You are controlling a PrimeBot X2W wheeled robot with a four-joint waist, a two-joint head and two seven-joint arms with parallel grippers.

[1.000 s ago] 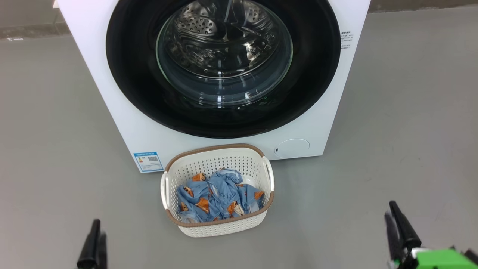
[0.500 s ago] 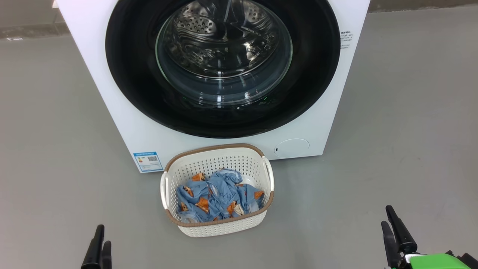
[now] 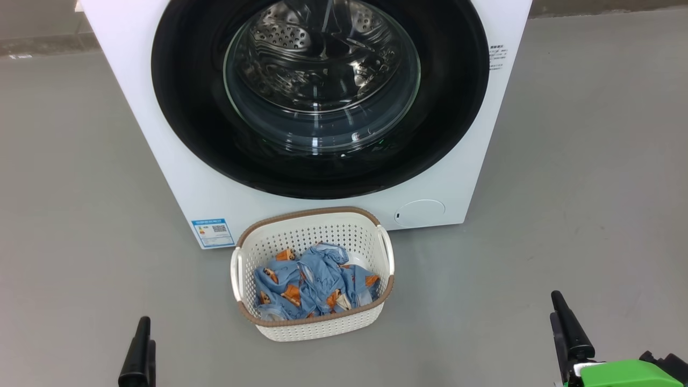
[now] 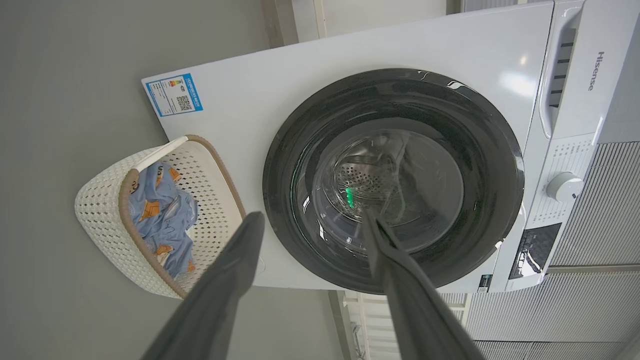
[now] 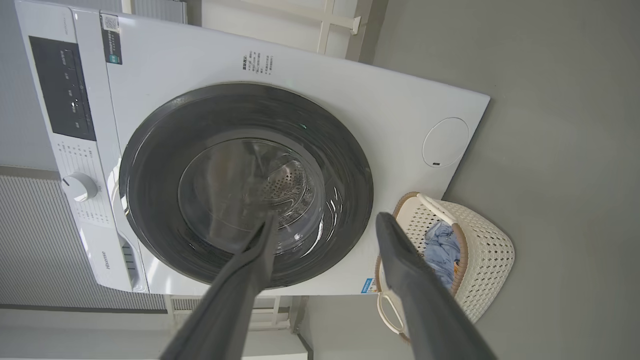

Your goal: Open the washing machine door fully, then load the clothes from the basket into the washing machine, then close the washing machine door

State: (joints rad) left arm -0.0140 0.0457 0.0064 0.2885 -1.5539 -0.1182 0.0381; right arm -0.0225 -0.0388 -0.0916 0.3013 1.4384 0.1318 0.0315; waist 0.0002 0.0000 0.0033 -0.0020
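Left gripper [image 3: 145,336] hangs low at the near left over the grey floor [image 3: 80,215], well apart from the basket [image 3: 317,329]. In its own wrist view its two dark fingers [image 4: 220,280] stand spread wide and empty, pointing toward the washing machine [image 3: 201,188]. Right gripper [image 3: 556,307] hangs at the near right, likewise well apart from the basket, and its wrist view shows its fingers parted just as widely, gripping nothing. A bright green part [image 3: 623,373] of that arm shows just behind them at the near right edge.

At the far side the washing machine stands as a white box facing the robot. The washing machine door [image 3: 185,91] is shut, its glossy black rim lying flat against the white front, and the steel perforated drum [image 3: 301,48] shows through the bulging glass centre. Low on the front, a blue label [image 3: 213,232] sits at the left and a round white flap [image 3: 420,213] at the right. The wrist views show a white dial [image 4: 564,186] and a dark control panel [image 4: 532,250] along the machine's top.

On the floor just in front of the machine stands the basket, between label and flap and below the door's lower rim; whether it touches the front I cannot tell. The clothes [image 3: 314,287] lie bundled inside it, light blue with orange figures, sitting below the brown rim. Neither gripper touches basket, clothes or door.
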